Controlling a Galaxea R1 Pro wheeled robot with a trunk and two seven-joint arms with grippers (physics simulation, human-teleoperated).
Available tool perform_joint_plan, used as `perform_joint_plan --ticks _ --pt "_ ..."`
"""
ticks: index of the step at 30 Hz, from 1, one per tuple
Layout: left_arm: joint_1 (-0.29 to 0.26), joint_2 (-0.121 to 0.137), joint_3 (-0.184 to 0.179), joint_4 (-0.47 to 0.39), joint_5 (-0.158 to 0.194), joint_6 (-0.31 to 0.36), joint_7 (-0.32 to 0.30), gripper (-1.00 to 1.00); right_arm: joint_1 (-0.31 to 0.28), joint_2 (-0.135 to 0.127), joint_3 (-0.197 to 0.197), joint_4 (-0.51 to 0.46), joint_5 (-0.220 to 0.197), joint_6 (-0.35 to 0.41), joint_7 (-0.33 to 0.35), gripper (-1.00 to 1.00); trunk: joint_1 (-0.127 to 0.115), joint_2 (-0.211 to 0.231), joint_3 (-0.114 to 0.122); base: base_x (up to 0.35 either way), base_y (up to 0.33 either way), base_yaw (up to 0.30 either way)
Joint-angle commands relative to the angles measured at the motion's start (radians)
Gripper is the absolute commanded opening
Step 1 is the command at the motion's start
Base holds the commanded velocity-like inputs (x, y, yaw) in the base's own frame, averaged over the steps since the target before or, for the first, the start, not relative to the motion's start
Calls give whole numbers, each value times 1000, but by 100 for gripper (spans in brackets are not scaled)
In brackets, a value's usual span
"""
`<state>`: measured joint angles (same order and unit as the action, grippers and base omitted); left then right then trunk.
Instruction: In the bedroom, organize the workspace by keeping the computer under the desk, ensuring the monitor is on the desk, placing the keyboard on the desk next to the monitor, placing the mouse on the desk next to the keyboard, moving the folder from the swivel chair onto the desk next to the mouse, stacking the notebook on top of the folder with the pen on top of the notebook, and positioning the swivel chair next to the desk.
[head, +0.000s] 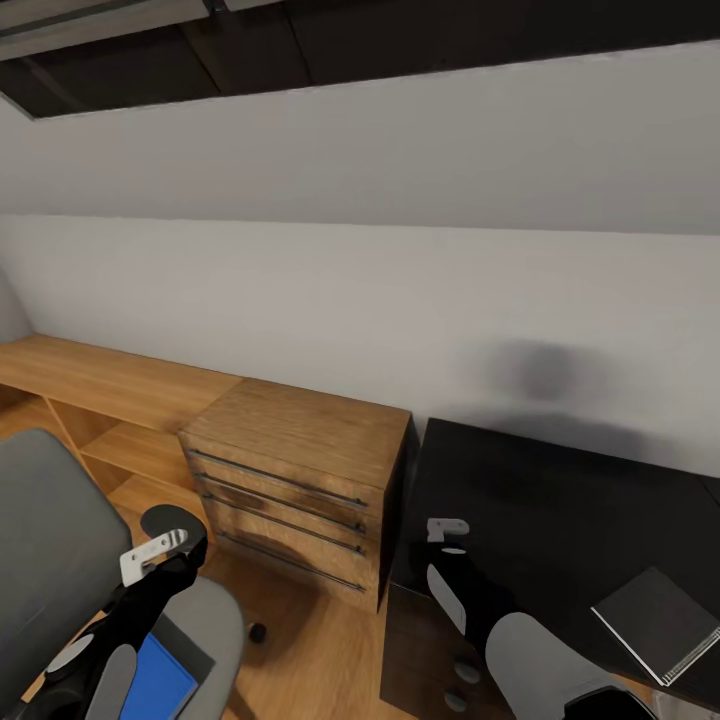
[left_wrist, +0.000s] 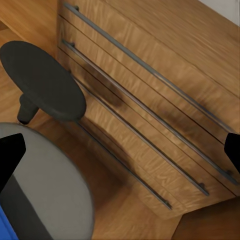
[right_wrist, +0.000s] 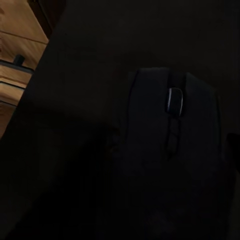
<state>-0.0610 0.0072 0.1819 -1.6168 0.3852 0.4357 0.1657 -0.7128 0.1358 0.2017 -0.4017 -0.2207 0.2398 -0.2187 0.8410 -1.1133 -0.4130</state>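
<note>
The right end effector, its state impossible to tell, hovers directly above the mouse lying lengthwise on the black desk.

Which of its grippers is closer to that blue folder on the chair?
Left. The left gripper is by the armrest of the swivel chair with the blue folder on it; the right gripper is over the black desk.

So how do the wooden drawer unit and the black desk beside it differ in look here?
The drawer unit is warm light wood with visible grain; the desk is flat black. The drawer unit's front carries long horizontal metal handles, while the desk's front shows small round knobs. The drawer unit's top is bare; the desk holds a grey notebook and a dark mouse. Both stand against the same white wall, side by side.
</note>
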Motion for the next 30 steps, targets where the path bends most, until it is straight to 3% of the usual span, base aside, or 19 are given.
perform_joint_plan --ticks 1,8,11,12,13,18,22,24,30 --pt "-1 0 -2 -2 11 5 8 100 -1 -1 8 -2 -11 4 -7 -100 0 -1 -1 0 0 0" --pt "0 0 -4 -2 10 5 8 100 -1 0 11 -17 -10 4 -8 -100 -27 48 21 0 0 0" --pt "0 0 -8 -2 10 5 8 100 1 0 11 -74 -10 8 -10 -100 -38 69 30 0 0 0" --pt "0 0 -18 -2 9 5 8 100 4 -1 10 -135 -10 23 -11 -100 -42 76 33 0 0 0" --pt "0 0 -29 -2 8 5 8 100 25 -3 9 -264 -7 81 -12 -100 -46 83 36 0 0 0" --pt "9 1 -42 -3 5 -3 8 100 202 -9 8 -674 -4 261 -54 -100 -65 118 52 0 0 0" --pt "21 1 -75 -3 4 -6 9 100 307 -18 7 -909 -6 323 -100 -100 -80 146 65 0 0 0" --pt "23 1 -84 -3 3 -6 22 100 346 -21 7 -987 -7 337 -110 -100 -88 160 71 0 0 0" --pt "24 1 -104 -3 3 1 67 100 364 -21 8 -1025 -7 340 -114 -100 -111 202 90 -118 0 0"
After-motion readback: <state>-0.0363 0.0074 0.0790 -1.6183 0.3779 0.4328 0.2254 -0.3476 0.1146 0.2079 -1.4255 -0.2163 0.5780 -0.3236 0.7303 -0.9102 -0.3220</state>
